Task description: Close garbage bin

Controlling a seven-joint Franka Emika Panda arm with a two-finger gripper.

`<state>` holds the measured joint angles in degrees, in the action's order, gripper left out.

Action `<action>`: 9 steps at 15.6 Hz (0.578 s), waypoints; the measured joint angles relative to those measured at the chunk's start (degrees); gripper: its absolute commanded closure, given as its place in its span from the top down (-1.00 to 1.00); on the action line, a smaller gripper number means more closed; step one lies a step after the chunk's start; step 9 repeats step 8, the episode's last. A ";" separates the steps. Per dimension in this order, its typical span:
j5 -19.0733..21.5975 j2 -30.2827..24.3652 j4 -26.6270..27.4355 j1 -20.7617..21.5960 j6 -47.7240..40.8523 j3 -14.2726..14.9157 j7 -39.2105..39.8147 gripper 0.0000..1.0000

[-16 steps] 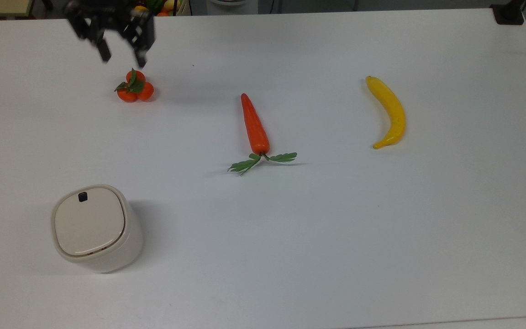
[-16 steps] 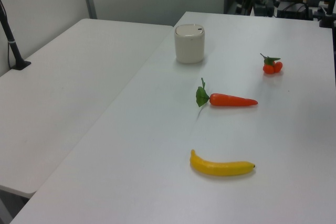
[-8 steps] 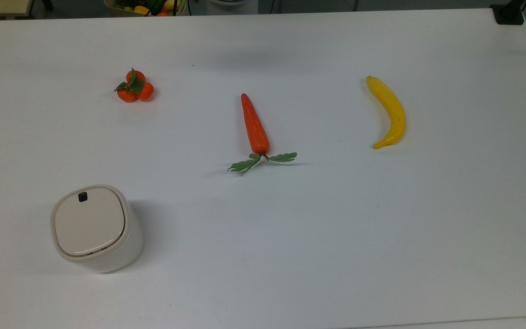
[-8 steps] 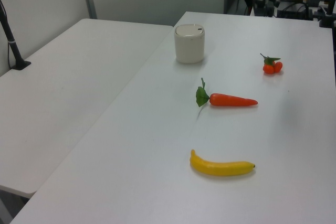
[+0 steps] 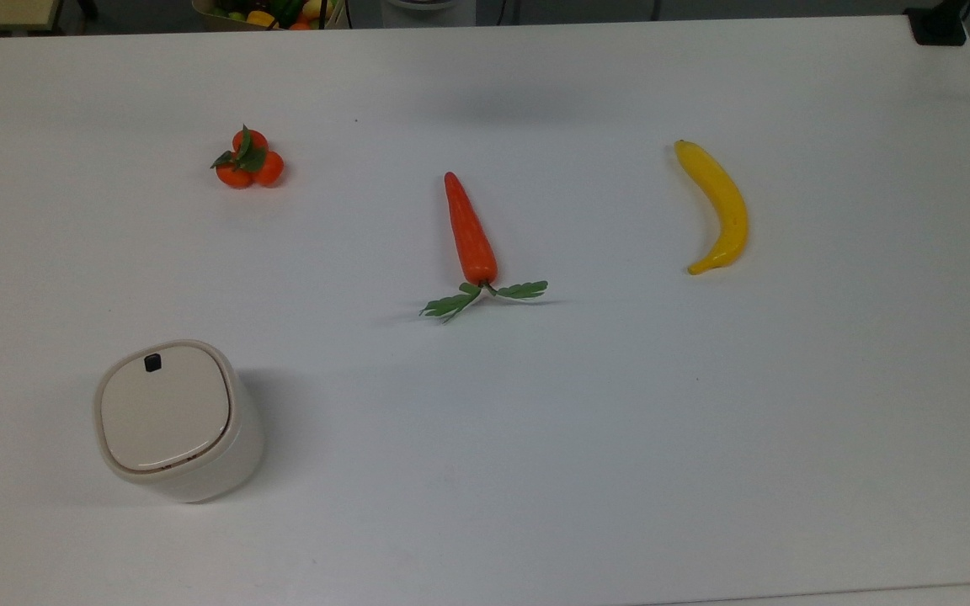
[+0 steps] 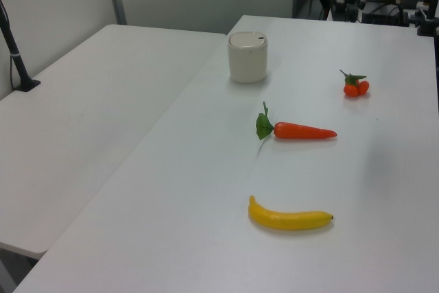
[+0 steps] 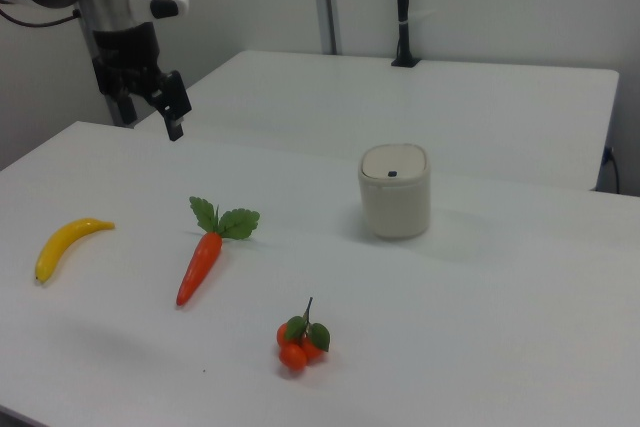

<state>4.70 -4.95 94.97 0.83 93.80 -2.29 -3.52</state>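
The garbage bin (image 5: 173, 421) is a cream-white rounded-square tub at the top view's lower left, standing upright on the white table (image 5: 586, 438). Its flat lid (image 5: 163, 406) lies level on the rim, with a small black button (image 5: 152, 363) near the far edge. I also see the bin (image 6: 247, 56) in the left view and the bin (image 7: 394, 190) in the right view, lid down in both. My gripper (image 7: 150, 119) hangs in the air at the right view's upper left, well away from the bin, open and holding nothing.
A carrot (image 5: 470, 231) with green leaves lies mid-table, a banana (image 5: 716, 206) to the top view's right, and a cluster of small oranges (image 5: 249, 160) at its upper left. A second white table (image 6: 82, 114) adjoins in the left view.
One second ago my gripper hung over the oranges at the top view's upper left; it has since left that view. The bin and the fruit have not moved.
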 measured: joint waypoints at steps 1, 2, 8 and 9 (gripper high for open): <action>-0.22 0.28 0.11 0.10 1.32 -0.05 1.50 1.00; -0.58 0.61 0.17 0.09 2.23 -0.04 3.09 1.00; -1.02 1.46 0.17 -0.07 3.27 0.34 5.67 1.00; -1.02 1.46 0.17 -0.07 3.27 0.34 5.67 1.00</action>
